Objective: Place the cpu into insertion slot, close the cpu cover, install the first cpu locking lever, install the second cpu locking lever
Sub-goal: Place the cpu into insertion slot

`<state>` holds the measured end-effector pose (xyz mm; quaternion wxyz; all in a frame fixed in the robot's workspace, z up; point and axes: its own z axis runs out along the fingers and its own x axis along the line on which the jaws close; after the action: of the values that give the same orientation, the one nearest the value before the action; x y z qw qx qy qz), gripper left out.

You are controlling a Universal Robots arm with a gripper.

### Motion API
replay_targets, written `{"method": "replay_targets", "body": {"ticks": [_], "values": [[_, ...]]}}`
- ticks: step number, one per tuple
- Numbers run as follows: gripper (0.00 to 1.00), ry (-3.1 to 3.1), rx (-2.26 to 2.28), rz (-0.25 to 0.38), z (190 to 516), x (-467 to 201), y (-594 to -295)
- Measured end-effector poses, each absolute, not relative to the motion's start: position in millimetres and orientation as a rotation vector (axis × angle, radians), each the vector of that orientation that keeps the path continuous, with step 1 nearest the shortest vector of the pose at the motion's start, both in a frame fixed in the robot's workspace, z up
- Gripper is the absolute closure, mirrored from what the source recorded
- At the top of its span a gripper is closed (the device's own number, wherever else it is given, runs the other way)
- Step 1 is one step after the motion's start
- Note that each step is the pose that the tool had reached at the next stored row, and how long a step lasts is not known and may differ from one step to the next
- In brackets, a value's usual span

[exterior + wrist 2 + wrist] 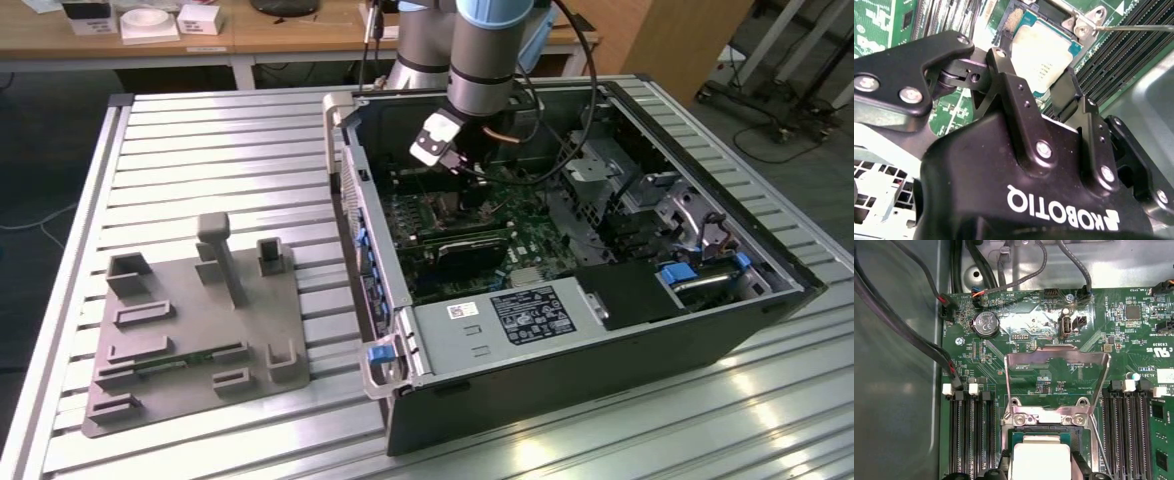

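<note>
In the exterior view my gripper (461,172) reaches down into the open computer case, over the green motherboard (534,245). In both wrist views the cpu (1040,457) (1046,50), a silvery-topped square chip, lies at the insertion slot (1010,432) (1015,21). My gripper (1041,473) (1035,75) is shut on it, one black finger (1006,75) at each of two opposite edges. The cpu cover (1054,355), a thin silver frame, stands swung open beyond the slot, its hinge plate (1080,22) beside the chip. A thin wire locking lever (1134,27) (1097,432) runs alongside.
Black memory slots (971,435) (1126,430) flank the socket. Cables (919,335) run along the case wall, and a coin battery (986,323) sits on the board. On the slatted metal table a grey parts fixture (200,320) stands at the exterior view's left of the case.
</note>
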<state>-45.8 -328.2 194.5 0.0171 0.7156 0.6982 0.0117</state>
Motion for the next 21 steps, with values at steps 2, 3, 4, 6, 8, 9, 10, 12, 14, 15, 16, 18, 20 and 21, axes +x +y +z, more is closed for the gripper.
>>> {"method": "replay_targets", "body": {"ticks": [2, 3, 4, 6, 8, 9, 10, 12, 14, 15, 16, 18, 20, 21], "values": [[0.46, 2.173, 2.220, 0.034, 194.6, -45.8, -328.4], [0.46, 2.176, 2.216, 0.033, 194.6, -45.9, -328.5], [0.46, 2.179, 2.212, 0.033, 194.6, -45.9, -328.5], [0.46, 2.187, 2.203, 0.033, 194.5, -45.8, -328.7], [0.46, 2.192, 2.197, 0.031, 194.5, -45.8, -329.0], [0.46, 2.193, 2.194, 0.028, 194.5, -45.7, -329.1], [0.46, 2.192, 2.192, 0.026, 194.5, -45.7, -329.2], [0.46, 2.190, 2.187, 0.017, 194.5, -45.8, -329.4], [0.46, 2.189, 2.181, 0.010, 194.5, -45.8, -329.7], [0.46, 2.189, 2.179, 0.007, 194.5, -45.8, -329.8], [0.46, 2.189, 2.178, 0.006, 194.6, -45.8, -329.8], [0.46, 2.189, 2.178, 0.006, 194.5, -45.8, -329.8], [0.46, 2.189, 2.178, 0.006, 194.3, -45.7, -329.7], [0.46, 2.189, 2.178, 0.007, 194.2, -45.5, -329.7]]}}
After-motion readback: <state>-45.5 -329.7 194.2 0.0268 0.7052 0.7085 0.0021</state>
